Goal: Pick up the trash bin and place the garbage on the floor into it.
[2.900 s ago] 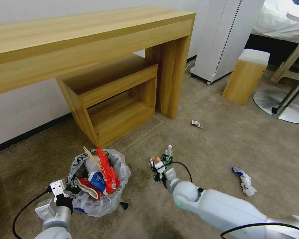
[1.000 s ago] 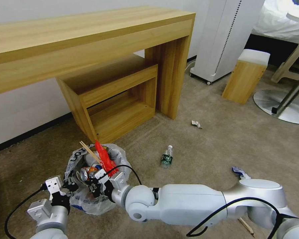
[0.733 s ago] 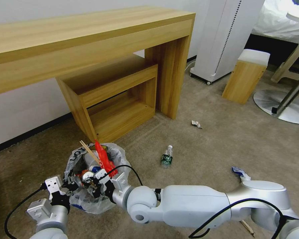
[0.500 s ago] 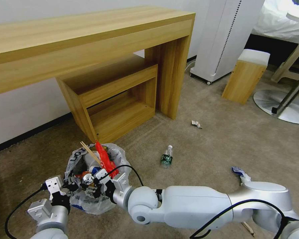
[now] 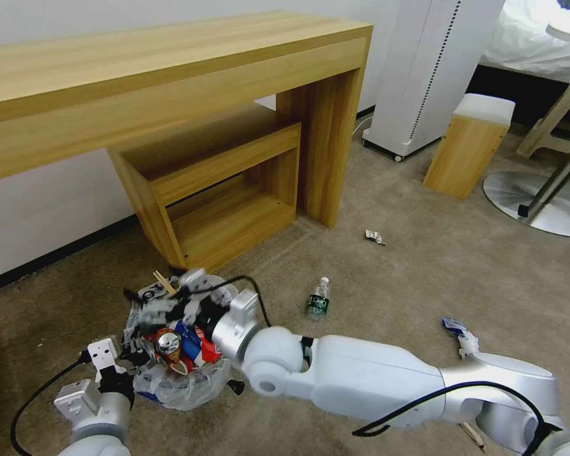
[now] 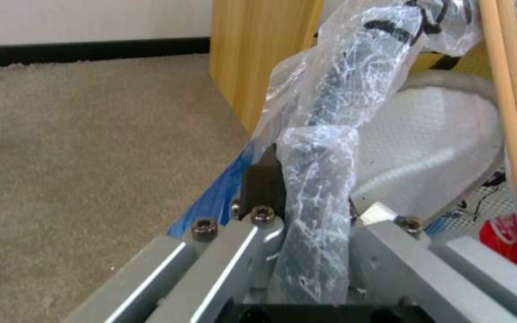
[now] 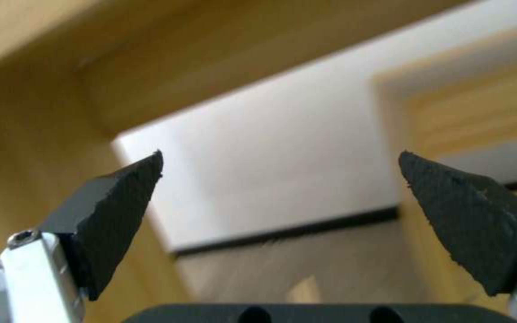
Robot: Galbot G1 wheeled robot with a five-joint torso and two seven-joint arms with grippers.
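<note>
Beige carpet floor [image 5: 424,278] runs under a long wooden desk [image 5: 171,69] with a low open shelf unit [image 5: 228,190] tucked below it. We see the trash bin [image 5: 177,386] on the floor in front of that shelf, lined with a crinkled plastic bag and packed with litter: a crushed can [image 5: 169,345] on top, red and blue wrappers [image 5: 196,345] beside it, wooden sticks [image 5: 164,283] poking up at the far rim.

We read the left gripper [image 5: 117,367] as pinched onto the near rim of the bin; the left wrist view shows the bag-wrapped rim [image 6: 318,202] squeezed between its fingers, with a white slipper [image 6: 432,152] just behind.

Right gripper [image 5: 158,303] hovers over the far side of the bin, blurred in the head view. Its wrist camera shows both black fingertips [image 7: 115,211] spread wide with nothing between them.

Green-labelled bottle [image 5: 318,299] lies on the floor right of the bin, well apart from it. Small wrapper [image 5: 374,237] sits farther back near the desk leg. White-blue packet [image 5: 461,334] lies near the right arm's elbow.
</note>
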